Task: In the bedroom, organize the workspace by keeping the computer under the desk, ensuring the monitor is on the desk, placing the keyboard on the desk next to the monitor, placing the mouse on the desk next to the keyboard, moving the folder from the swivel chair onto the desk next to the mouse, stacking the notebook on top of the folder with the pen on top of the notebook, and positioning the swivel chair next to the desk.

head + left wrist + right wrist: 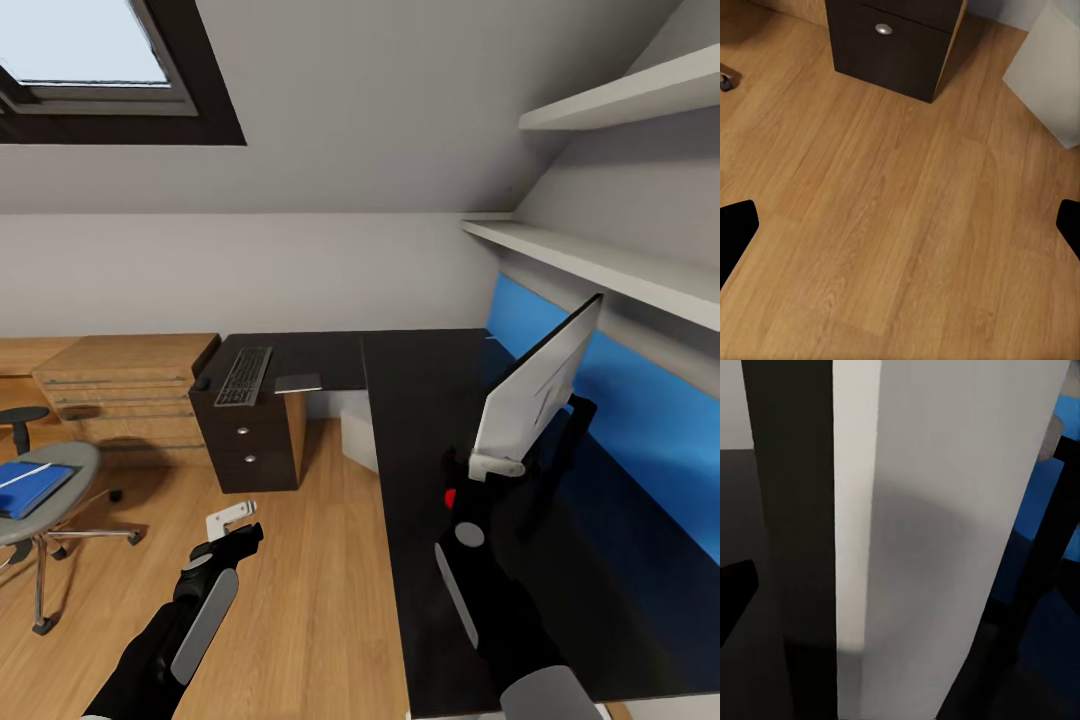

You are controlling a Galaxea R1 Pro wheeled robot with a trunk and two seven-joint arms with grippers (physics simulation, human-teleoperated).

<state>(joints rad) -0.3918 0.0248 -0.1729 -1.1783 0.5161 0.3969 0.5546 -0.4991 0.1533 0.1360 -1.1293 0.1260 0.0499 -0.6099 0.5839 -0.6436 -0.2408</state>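
1. So far, one monitor is on the bench, tilted, near the blue back edge; the right fingers hold its lower edge, where the wrist view shows its white back close up.
2. One keyboard lies at the bench's far-left end, well apart from the monitor, so it is not yet placed.
3. One folder lies on the one chair, away from the bench; a thin white strip, perhaps the pen, lies on it.
4. One pale box, likely the computer, sits under the bench.
5. Left fingers hang wide and empty over the floor.
6. Mouse and notebook placement remain.
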